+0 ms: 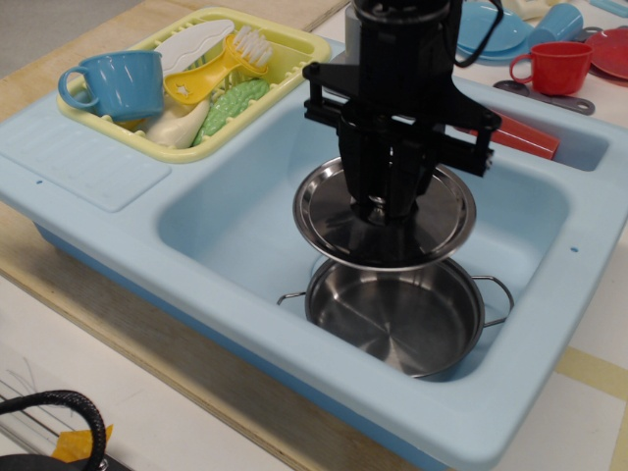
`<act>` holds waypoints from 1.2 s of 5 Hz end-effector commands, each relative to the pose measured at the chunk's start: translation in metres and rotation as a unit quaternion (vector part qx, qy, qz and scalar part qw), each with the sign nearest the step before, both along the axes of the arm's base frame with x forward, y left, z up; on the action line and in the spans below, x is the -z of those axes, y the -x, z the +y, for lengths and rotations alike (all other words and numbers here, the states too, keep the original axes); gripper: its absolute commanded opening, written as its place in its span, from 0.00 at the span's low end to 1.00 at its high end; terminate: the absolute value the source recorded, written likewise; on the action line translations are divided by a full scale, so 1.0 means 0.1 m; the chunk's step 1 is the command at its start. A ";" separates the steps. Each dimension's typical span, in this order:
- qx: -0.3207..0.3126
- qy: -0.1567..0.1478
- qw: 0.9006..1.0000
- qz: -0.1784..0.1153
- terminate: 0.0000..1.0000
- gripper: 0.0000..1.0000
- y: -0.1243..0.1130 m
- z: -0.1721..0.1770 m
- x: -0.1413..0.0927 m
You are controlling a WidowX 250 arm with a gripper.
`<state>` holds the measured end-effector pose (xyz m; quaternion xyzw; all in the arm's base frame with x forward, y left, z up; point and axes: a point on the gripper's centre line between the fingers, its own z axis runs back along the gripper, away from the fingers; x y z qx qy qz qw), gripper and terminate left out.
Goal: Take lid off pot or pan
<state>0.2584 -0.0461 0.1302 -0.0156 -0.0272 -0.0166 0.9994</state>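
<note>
My black gripper (385, 203) is shut on the knob of the shiny steel lid (334, 221). It holds the lid level in the air, well above the pot and a little to its left. The steel pot (392, 316) stands open on the floor of the light blue sink (226, 211), near its front right corner. Its two wire loop handles stick out left and right. The pot's inside shows empty. The arm hides the lid's knob and the back of the sink.
A yellow dish rack (294, 54) at the back left holds a blue cup (116, 83), a brush and other toys. A red cup (554, 67), blue plates and a red block lie behind the sink at the right. A black cable (59, 407) lies at the front left.
</note>
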 end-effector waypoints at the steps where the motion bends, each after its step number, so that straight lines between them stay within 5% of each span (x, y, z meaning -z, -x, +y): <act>1: -0.011 0.003 1.000 -0.026 0.00 0.00 -0.22 0.28 -0.06; 4: 0.011 0.002 0.999 -0.034 0.00 0.00 -0.31 0.49 0.17; 5: 0.038 0.005 0.999 -0.023 0.00 1.00 -0.37 0.49 0.18; 6: 0.038 0.005 0.999 -0.023 1.00 1.00 -0.37 0.49 0.18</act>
